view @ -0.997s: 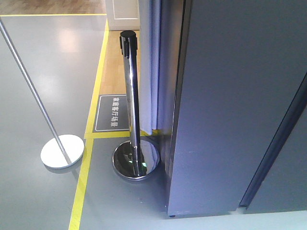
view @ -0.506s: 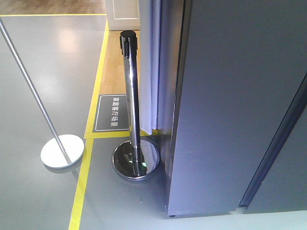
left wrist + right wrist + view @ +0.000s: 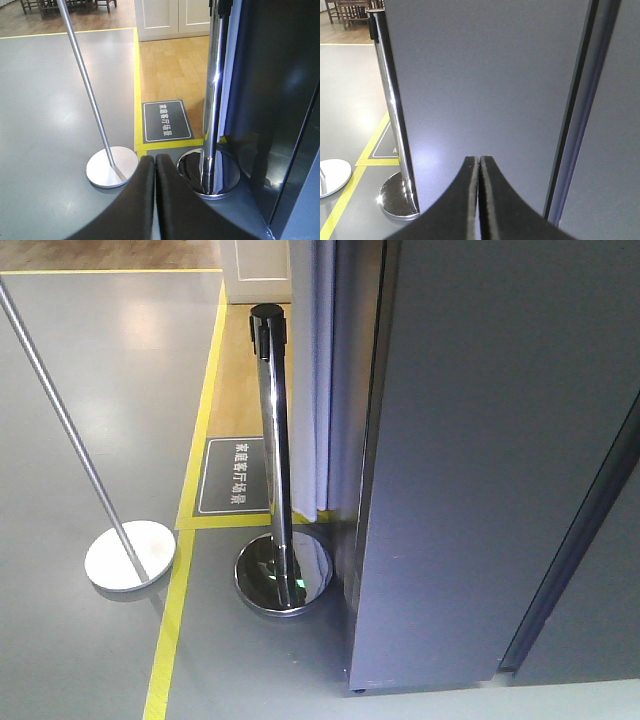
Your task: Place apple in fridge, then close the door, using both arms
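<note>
The fridge (image 3: 470, 460) fills the right of the front view, dark grey, its two door fronts flush with a dark seam (image 3: 575, 540) between them. I cannot tell which front is the task's door. No apple shows in any view. My left gripper (image 3: 155, 160) is shut with nothing in it, over the grey floor left of the fridge (image 3: 280, 100). My right gripper (image 3: 479, 160) is shut and empty too, facing the fridge front (image 3: 485, 75) just left of the seam (image 3: 575, 115).
A chrome stanchion post (image 3: 275, 440) on a round base (image 3: 283, 575) stands close to the fridge's left side. A thin slanted pole on a white disc base (image 3: 130, 555) is further left. Yellow floor tape (image 3: 175, 620) and a dark floor sign (image 3: 235, 475) mark the ground.
</note>
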You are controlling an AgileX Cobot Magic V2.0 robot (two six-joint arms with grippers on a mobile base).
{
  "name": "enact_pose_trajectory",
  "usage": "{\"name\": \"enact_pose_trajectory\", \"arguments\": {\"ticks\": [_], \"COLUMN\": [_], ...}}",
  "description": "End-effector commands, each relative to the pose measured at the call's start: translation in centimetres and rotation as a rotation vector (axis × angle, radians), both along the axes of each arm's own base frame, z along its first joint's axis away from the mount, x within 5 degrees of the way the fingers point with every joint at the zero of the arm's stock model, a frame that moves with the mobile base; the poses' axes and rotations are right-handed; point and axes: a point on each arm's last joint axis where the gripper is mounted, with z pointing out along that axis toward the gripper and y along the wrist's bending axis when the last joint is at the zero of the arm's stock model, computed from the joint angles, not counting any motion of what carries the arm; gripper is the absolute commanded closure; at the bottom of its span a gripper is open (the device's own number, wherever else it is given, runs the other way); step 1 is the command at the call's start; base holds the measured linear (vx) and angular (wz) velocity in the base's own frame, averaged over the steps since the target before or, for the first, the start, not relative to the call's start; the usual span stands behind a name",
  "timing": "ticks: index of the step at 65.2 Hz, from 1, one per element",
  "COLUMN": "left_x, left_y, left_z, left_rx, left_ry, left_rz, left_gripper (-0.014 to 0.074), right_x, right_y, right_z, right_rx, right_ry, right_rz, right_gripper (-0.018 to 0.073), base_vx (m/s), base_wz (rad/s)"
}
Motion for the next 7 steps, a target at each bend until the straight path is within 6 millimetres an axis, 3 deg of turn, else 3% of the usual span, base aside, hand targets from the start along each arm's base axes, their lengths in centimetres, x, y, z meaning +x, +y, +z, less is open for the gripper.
{"name": "enact_pose_trajectory", "arguments": {"ticks": [1,7], "left_x": [0.12,0.12], "left_y": [-0.15,-0.15], "left_z": [-0.03,-0.03], "left_rx": [-0.008,-0.008], "left_ry": [-0.060,-0.060], "left_rz": [-0.017,-0.017], "left_gripper": [0.0602,0.0602], "right_x": [0.05,0.05], "right_y": [0.07,0.07], "right_z": [0.38,0.38], "right_rx": [-0.012,-0.012], "right_ry": [-0.074,-0.074], "right_rz": [0.010,0.010], "right_gripper": [0.0568,0.0568], "base_vx": [0.00,0.00], "base_wz": [0.00,0.00]}}
